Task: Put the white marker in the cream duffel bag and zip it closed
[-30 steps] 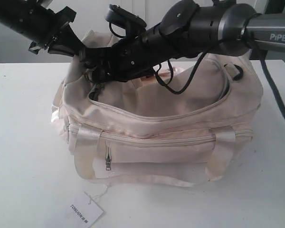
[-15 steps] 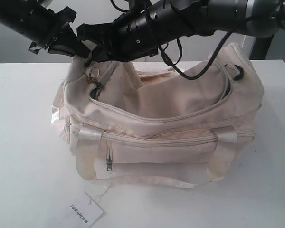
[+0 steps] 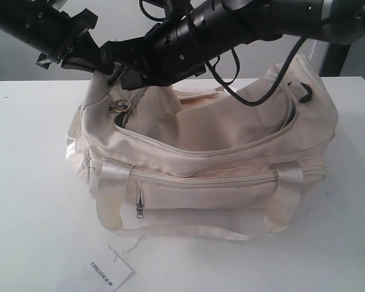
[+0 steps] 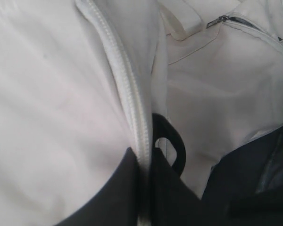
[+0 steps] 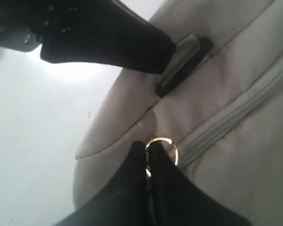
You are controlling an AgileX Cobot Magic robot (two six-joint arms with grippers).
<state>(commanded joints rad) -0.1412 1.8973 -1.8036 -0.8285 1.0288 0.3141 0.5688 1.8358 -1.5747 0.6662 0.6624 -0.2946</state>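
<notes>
While the cream duffel bag (image 3: 219,182) sits on its base in the middle of the white table (image 3: 30,213), front pocket toward the exterior camera, we see both arms meeting over its left end. The left pincer (image 4: 142,153) is clamped on the bag's fabric there. The white zip track (image 4: 125,84) runs up between its black fingers, and a black strap ring (image 4: 179,146) lies just beside them. The right pincer (image 5: 147,147), reaching across from the right, is pressed together on nothing above the gold ring (image 5: 161,139) at the zip, which lies free on the bag. The curved top flap (image 3: 231,118) lies over the opening, and a dark gap shows at its left corner. A paper tag (image 3: 111,269) printed TONIJON lies on the table in front of the bag's left end.
</notes>
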